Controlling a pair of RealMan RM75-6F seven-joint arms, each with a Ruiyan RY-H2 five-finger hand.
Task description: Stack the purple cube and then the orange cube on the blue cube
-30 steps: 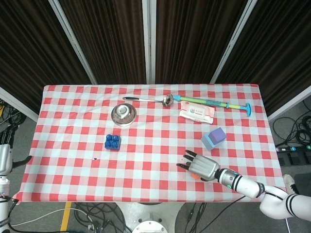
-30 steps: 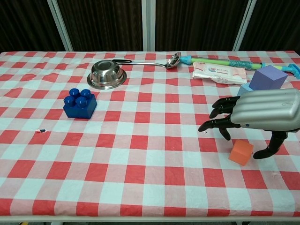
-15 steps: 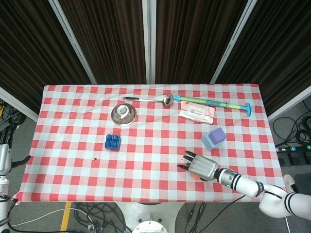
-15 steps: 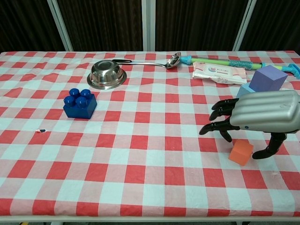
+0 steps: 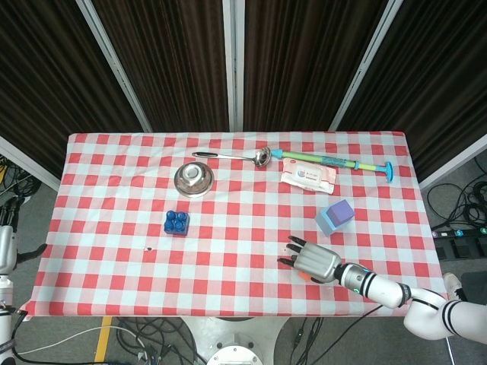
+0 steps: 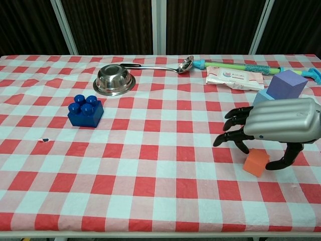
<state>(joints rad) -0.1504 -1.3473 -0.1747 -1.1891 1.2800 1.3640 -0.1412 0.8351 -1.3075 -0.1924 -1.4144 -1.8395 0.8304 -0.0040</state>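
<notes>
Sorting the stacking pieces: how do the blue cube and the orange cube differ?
The blue cube has round studs on top; the orange cube looks plain-faced. The blue cube looks larger than the orange cube. The blue cube sits flat in the open, while the orange cube looks tilted beneath the right hand. Both rest on the checkered tablecloth.

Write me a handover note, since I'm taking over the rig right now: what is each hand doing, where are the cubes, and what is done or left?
Right hand: above the orange cube, fingers spread around it, nothing gripped.
Left hand: not in view.
Orange cube: on the cloth at the near right, tilted.
Purple cube: behind the right hand, resting on a light-blue block.
Blue cube: at the left, nothing on it.
Done: nothing stacked.
Left: put the purple cube on the blue cube first, then the orange cube on top.
</notes>
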